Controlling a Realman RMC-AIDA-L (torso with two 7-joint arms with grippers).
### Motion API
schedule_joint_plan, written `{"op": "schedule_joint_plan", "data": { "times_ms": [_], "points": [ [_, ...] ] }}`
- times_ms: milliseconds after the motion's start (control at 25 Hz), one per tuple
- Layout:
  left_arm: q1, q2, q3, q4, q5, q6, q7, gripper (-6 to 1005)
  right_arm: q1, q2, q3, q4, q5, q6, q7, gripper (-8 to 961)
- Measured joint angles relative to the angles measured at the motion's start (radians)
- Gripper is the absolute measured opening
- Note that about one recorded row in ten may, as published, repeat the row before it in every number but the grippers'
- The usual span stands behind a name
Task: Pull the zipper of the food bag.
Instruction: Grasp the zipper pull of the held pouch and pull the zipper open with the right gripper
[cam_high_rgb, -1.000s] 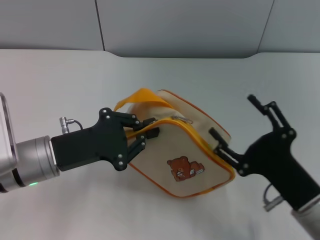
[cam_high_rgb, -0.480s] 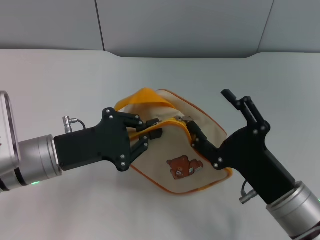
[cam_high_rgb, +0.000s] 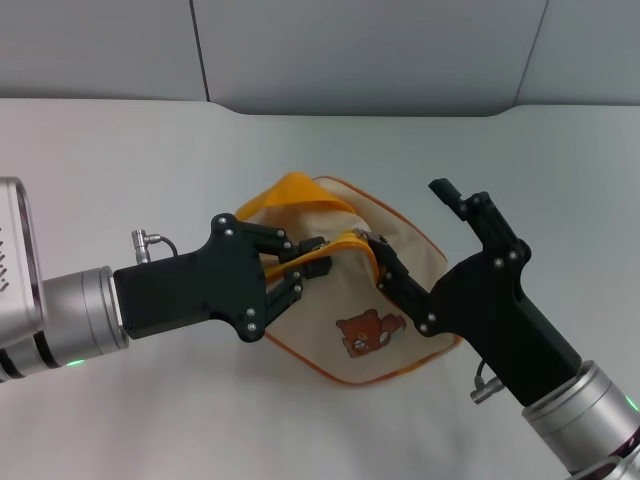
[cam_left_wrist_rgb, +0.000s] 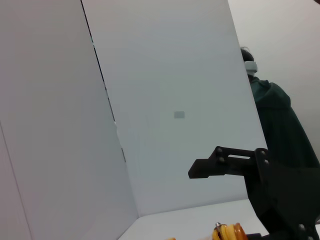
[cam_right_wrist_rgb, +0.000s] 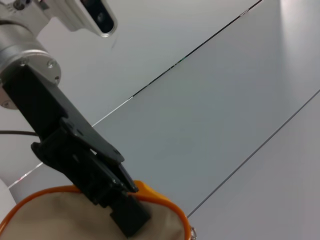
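Now, head view: the food bag (cam_high_rgb: 375, 300) lies on the white table (cam_high_rgb: 120, 160), just below centre, tipped so its bear side faces up. The left gripper (cam_high_rgb: 305, 262) comes in from 9 o'clock and is pinched onto the bag's orange-piped edge near the loop handle (cam_high_rgb: 290, 190), presumably to anchor the fabric so a pull on the slider does not just drag the pouch.

The right gripper (cam_high_rgb: 405, 215) enters from 5 o'clock, fingers spread wide. Its lower finger (cam_high_rgb: 385, 268) lies along the zipper (cam_high_rgb: 358, 242) at the bag's upper edge; the upper finger points off toward 12 o'clock, clear of the bag. Nothing is held between them.

The pull tab itself can be made out at the fingertip.

Judgement: anchor is set and the right arm is lined up on the zipper line, but the tab is not yet gripped. The next step needs those fingers brought together on it.
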Motion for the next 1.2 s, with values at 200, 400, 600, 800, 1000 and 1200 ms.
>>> {"op": "schedule_joint_plan", "data": {
  "times_ms": [200,400,600,800,1000,1200],
  "points": [
    [-0.002,0.0,0.006,-0.002,-0.002,0.0,-0.002,97,0.002,0.0,0.008,0.012,-0.004,0.027,-0.017,738],
    [-0.004,0.0,0.006,-0.003,-0.002,0.0,-0.002,89,0.003,0.0,0.022,0.029,-0.014,0.058,-0.045,645],
    [-0.005,0.0,0.005,-0.003,-0.002,0.002,-0.002,81,0.006,0.0,0.055,0.056,-0.015,0.109,-0.101,428],
    [-0.006,0.0,0.005,-0.003,0.0,0.004,-0.001,73,0.012,0.0,0.059,0.062,-0.017,0.124,-0.111,214],
    [-0.006,0.0,0.005,-0.004,-0.003,0.005,0.001,66,0.013,0.0,0.06,0.067,-0.018,0.125,-0.127,121],
    [-0.004,0.0,-0.002,-0.004,-0.005,0.004,0.0,58,-0.006,0.0,0.062,0.067,-0.008,0.125,-0.152,27]
  ]
}}
